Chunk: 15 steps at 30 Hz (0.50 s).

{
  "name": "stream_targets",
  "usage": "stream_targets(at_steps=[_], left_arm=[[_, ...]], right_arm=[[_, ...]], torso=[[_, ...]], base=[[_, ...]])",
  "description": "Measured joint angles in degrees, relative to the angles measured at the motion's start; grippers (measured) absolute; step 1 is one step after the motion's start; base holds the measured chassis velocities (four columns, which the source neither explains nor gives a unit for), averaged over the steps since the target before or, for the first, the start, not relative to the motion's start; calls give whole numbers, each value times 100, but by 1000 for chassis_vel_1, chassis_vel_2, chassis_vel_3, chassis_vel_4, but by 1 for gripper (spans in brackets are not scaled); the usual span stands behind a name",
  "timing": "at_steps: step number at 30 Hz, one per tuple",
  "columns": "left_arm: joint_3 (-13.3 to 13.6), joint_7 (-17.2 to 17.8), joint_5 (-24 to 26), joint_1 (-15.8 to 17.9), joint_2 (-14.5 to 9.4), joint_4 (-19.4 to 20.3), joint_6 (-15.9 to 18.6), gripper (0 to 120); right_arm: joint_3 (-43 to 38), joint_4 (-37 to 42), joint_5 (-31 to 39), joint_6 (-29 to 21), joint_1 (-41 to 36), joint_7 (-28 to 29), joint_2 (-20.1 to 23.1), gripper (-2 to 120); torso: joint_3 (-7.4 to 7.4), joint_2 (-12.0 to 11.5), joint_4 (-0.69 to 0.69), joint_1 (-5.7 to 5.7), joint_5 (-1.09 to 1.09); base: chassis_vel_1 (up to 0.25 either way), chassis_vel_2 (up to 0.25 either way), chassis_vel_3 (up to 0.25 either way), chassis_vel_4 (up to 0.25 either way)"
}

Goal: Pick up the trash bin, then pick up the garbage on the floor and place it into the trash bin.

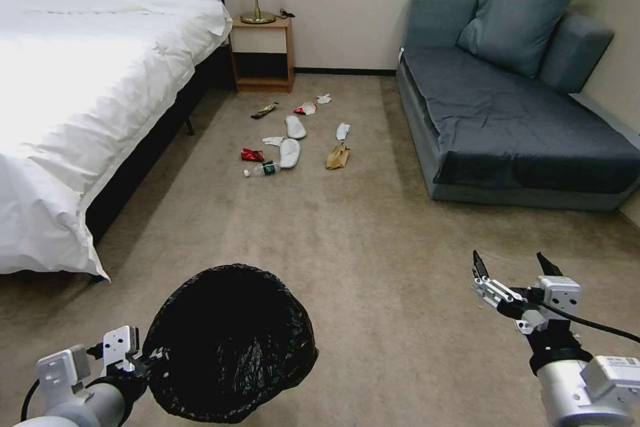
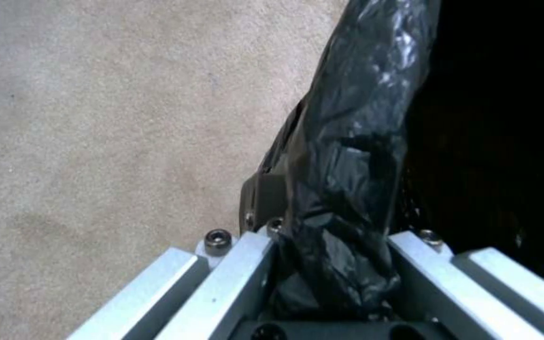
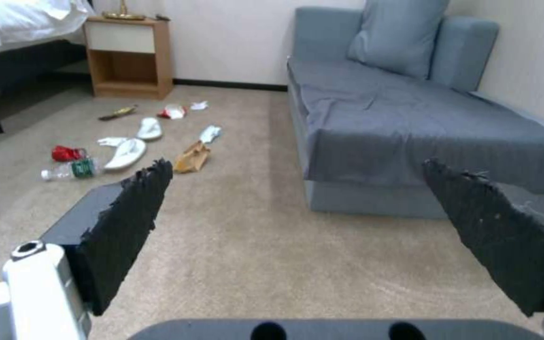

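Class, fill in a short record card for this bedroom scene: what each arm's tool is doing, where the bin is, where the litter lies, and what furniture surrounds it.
left tool: shut on the trash bin's rim, low on the robot's left
trash bin: black-bagged, held off the carpet, mouth open
right tool: open, holding nothing, low on the right
garbage: on carpet ahead, between bed and sofa
items: bottle, slippers, paper bag, red wrapper
behind litter: nightstand
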<state>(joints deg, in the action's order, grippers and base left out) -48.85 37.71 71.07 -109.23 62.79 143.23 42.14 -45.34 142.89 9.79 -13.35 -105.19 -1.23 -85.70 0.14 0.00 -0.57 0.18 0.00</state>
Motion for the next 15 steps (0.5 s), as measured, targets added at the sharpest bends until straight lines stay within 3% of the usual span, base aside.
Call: stream_targets(at_steps=[15], left_arm=[[-14,43,46,44,-21,0,0,1]], right_arm=[[45,-163,-47,154,7,-118,-31,100]], torso=[[0,0,0,0,0]], base=[[0,0,0,0]])
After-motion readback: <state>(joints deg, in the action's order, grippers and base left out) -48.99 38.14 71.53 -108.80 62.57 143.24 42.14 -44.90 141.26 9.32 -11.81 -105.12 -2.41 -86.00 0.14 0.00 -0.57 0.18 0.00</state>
